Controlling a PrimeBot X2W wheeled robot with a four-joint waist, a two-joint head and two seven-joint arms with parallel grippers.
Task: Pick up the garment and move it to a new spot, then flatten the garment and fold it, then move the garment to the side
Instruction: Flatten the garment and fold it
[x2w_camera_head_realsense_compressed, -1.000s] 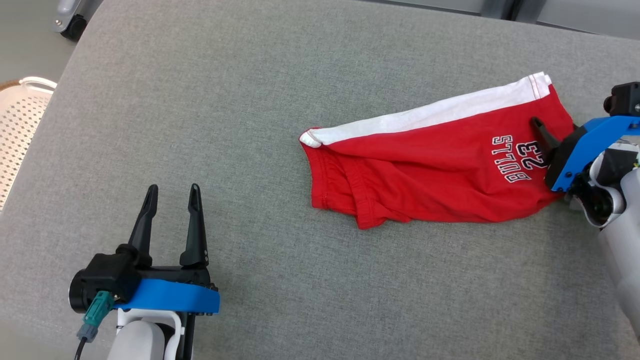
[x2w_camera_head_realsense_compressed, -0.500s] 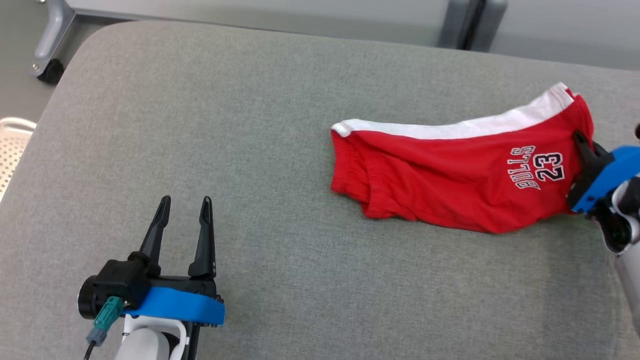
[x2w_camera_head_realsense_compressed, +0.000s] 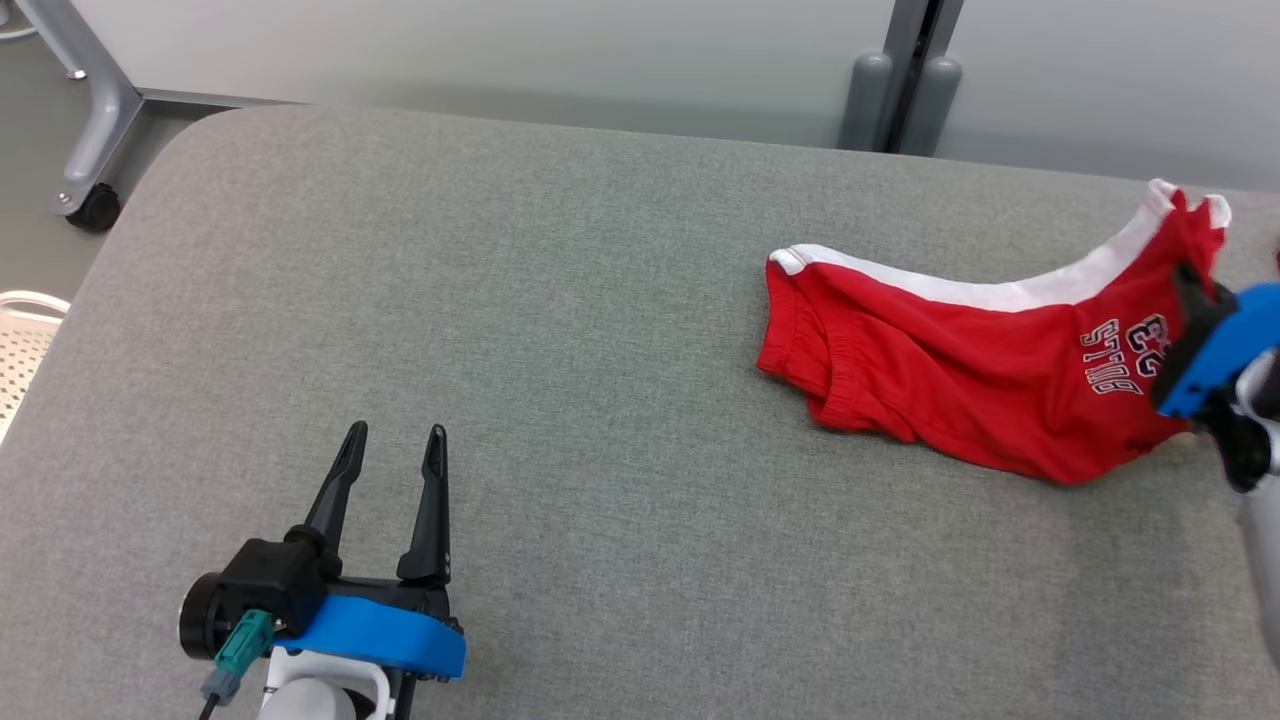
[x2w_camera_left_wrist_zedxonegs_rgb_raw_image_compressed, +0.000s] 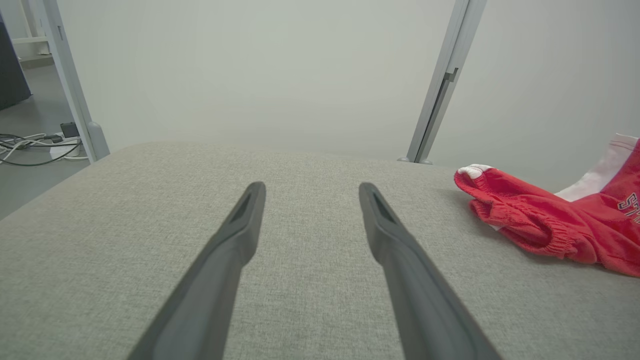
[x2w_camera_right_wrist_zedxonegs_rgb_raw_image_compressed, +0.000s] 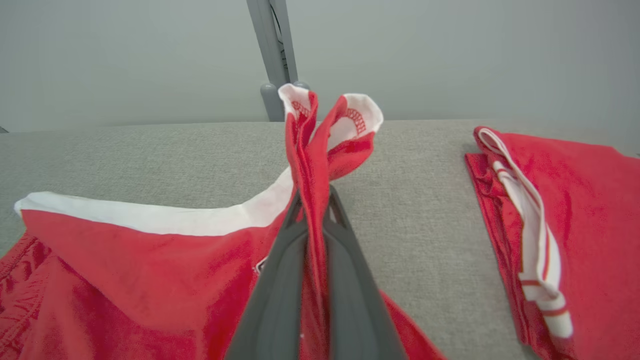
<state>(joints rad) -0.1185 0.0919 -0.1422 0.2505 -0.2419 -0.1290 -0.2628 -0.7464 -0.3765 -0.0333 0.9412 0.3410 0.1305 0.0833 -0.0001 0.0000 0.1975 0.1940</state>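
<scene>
The garment (x2w_camera_head_realsense_compressed: 950, 370) is a pair of red shorts with a white side stripe and white lettering, lying on the right half of the grey padded table (x2w_camera_head_realsense_compressed: 500, 300). My right gripper (x2w_camera_head_realsense_compressed: 1190, 285) is shut on its right hem and holds that end bunched and raised off the table. In the right wrist view the red cloth (x2w_camera_right_wrist_zedxonegs_rgb_raw_image_compressed: 150, 260) is pinched between the fingers of the right gripper (x2w_camera_right_wrist_zedxonegs_rgb_raw_image_compressed: 312, 200) and stands up above them. My left gripper (x2w_camera_head_realsense_compressed: 393, 440) hovers open at the lower left, far from the shorts (x2w_camera_left_wrist_zedxonegs_rgb_raw_image_compressed: 540, 225). Nothing lies between the fingers of the left gripper (x2w_camera_left_wrist_zedxonegs_rgb_raw_image_compressed: 310, 192).
A second red garment (x2w_camera_right_wrist_zedxonegs_rgb_raw_image_compressed: 575, 210) with a white and red striped band lies on the table to the right of my right gripper. A white perforated basket (x2w_camera_head_realsense_compressed: 20, 340) stands past the table's left edge. A grey frame leg on a caster (x2w_camera_head_realsense_compressed: 90, 200) and a post (x2w_camera_head_realsense_compressed: 900, 90) stand behind.
My right gripper has shut on the garment's right hem and lifted that end, drawing the shorts to the right. The head view has shifted. My left gripper stays open.
</scene>
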